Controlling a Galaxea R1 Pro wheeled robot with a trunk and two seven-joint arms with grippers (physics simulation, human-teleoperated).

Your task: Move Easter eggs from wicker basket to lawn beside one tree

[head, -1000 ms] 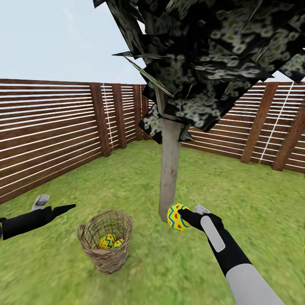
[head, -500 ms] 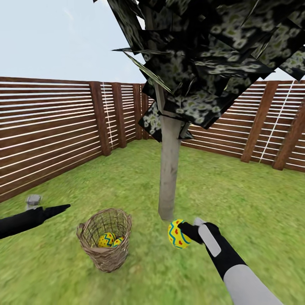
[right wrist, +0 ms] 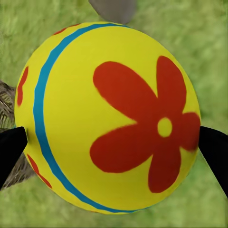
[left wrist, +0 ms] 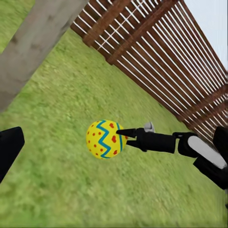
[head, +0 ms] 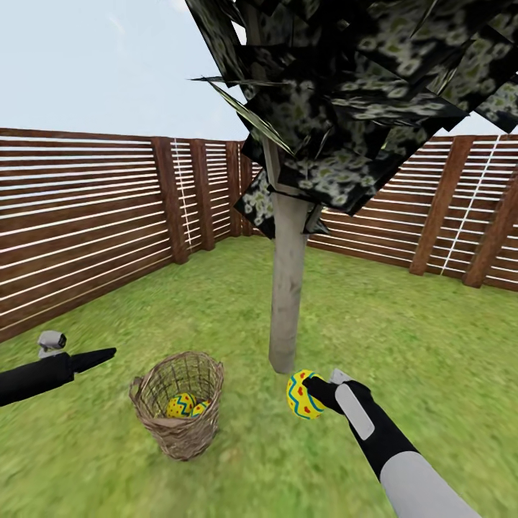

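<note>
My right gripper (head: 308,393) is shut on one yellow Easter egg (head: 300,396) with blue zigzags and red marks, held just above the lawn (head: 237,316) in front of the tree trunk (head: 288,302). That egg (right wrist: 109,118) sits between both black fingers (right wrist: 12,145) in the right wrist view, and the left wrist view sees the egg (left wrist: 104,138) from the side. Two more Easter eggs (head: 182,406) lie in the wicker basket (head: 178,440), left of the trunk. My left gripper (head: 101,355) hovers left of the basket, open and empty.
A brown slatted fence (head: 86,223) closes the garden on the left and behind. Dark foliage (head: 360,93) hangs overhead. Open grass spreads to the right of the trunk and in front of the basket.
My right gripper has sunk lower with the egg, closer to the grass at the trunk's foot. The left arm has drawn back to the left. The basket has stayed put.
</note>
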